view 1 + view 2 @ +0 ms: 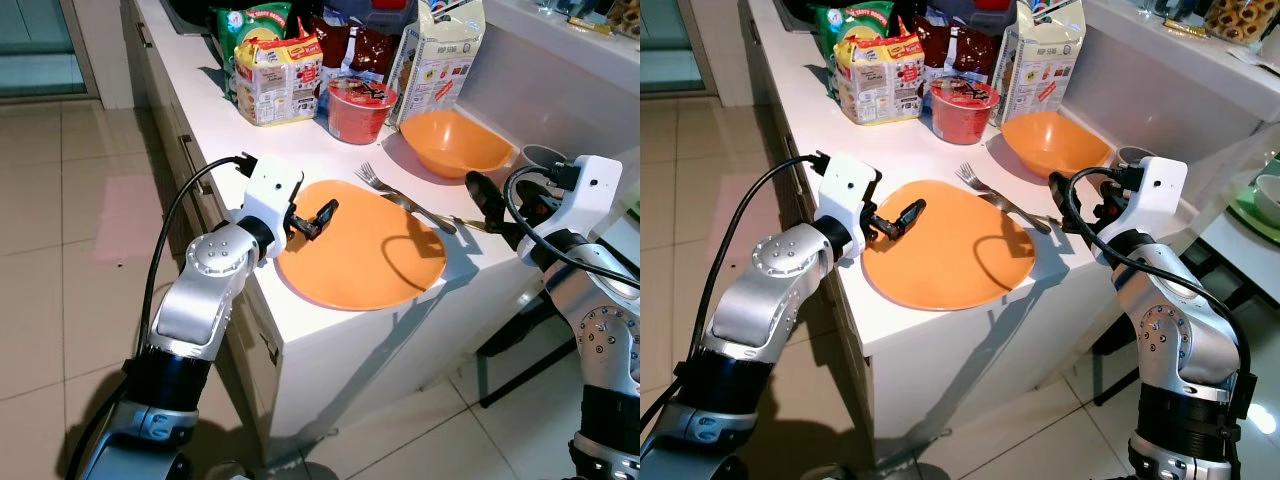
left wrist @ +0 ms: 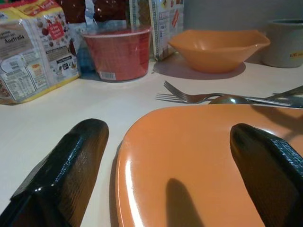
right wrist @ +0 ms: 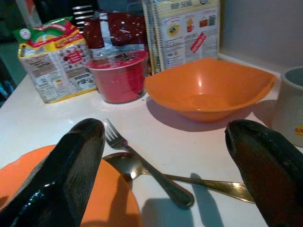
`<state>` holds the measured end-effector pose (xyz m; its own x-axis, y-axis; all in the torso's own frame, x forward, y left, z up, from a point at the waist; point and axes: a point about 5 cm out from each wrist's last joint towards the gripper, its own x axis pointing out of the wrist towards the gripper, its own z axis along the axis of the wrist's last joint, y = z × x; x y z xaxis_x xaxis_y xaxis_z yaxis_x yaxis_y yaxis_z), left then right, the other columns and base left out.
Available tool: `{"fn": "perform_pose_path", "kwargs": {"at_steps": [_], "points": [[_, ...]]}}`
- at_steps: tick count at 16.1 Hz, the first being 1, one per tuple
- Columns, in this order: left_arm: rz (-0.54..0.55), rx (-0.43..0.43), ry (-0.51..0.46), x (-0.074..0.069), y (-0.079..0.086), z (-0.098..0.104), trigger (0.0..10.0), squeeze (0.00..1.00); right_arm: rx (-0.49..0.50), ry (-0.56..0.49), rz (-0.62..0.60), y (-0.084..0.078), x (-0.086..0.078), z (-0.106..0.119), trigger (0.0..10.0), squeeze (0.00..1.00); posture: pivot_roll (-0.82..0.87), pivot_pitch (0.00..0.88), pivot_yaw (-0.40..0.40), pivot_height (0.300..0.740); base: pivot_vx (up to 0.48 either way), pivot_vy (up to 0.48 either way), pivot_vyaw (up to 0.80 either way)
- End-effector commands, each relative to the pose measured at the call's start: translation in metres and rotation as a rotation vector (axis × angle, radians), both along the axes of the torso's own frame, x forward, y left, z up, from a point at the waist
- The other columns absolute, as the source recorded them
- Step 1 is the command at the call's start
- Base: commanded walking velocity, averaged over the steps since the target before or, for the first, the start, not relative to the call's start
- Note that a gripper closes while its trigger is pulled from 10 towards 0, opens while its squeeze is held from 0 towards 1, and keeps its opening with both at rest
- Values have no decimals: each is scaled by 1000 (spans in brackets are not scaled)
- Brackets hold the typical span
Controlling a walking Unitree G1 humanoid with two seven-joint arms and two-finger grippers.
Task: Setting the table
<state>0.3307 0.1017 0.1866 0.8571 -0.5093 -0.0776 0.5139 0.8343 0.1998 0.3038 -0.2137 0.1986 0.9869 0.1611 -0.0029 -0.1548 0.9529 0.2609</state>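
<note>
- My left pincer (image 1: 318, 218) is released, its fingers either side of the orange plate (image 1: 365, 250) rim on the white surface (image 1: 200, 110).
- My right pincer (image 3: 165, 156) is released near the fork (image 3: 142, 163) and spoon (image 3: 189, 179).
- The cutlery looks stiff, light and slippery; I would take it by the handle.
</note>
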Motion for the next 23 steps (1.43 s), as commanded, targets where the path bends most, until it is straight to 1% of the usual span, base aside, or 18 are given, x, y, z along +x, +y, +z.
{"fn": "perform_pose_path", "kwargs": {"at_steps": [1,3,8,13,23], "points": [[-17,10,-5,-4,-7,1,10000,0,-5,-8,-13,-8,-2,3,10000,0,0,0,-178,740,0,0,0],[-20,11,0,-8,-10,-1,10000,0,0,-20,-20,-12,-3,5,10000,0,-6,0,-184,740,0,0,0],[-7,16,-2,-12,-11,0,10000,0,12,-38,-1,-12,-4,8,10000,0,-11,0,-193,740,0,0,0],[-12,38,-13,-13,-14,2,10000,0,29,-68,29,-10,-3,14,10000,0,-8,0,-209,740,0,0,0],[-17,33,-9,-14,-18,3,10000,0,43,-86,39,-11,-2,17,10000,0,-11,0,-219,740,0,0,0]]}}
